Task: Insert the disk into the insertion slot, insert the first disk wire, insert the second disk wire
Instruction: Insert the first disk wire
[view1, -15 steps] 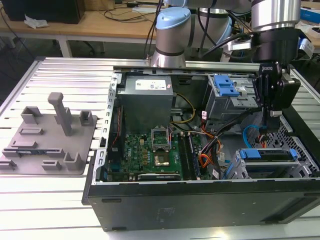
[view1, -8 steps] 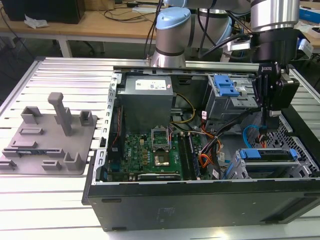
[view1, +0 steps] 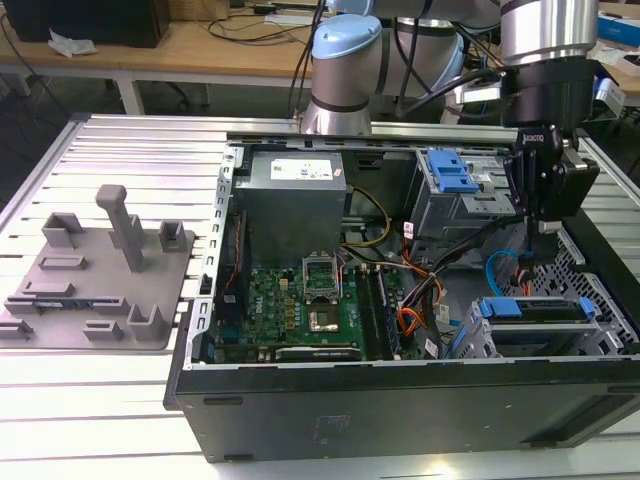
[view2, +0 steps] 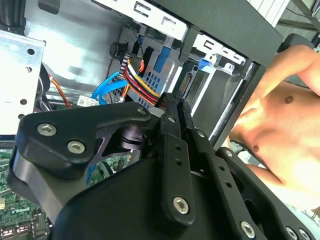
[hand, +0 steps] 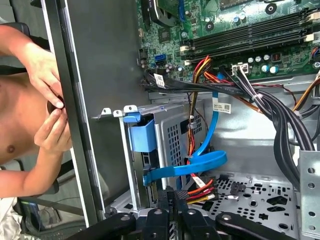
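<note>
In the exterior view the disk (view1: 535, 308) is seen at 6 o'clock of the gripper (view1: 545, 228), which is closed narrow beside coloured wires (view2: 142, 82) in the second wrist view.

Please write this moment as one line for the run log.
gripper: shut on coloured wire | disk: in insertion slot | blue wire: ends at slot

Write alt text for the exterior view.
The gripper reaches down into an open computer case, near the disk sitting in the grey slot. The case lies on a slatted table; a grey fixture sits at the exterior view's left.
</note>
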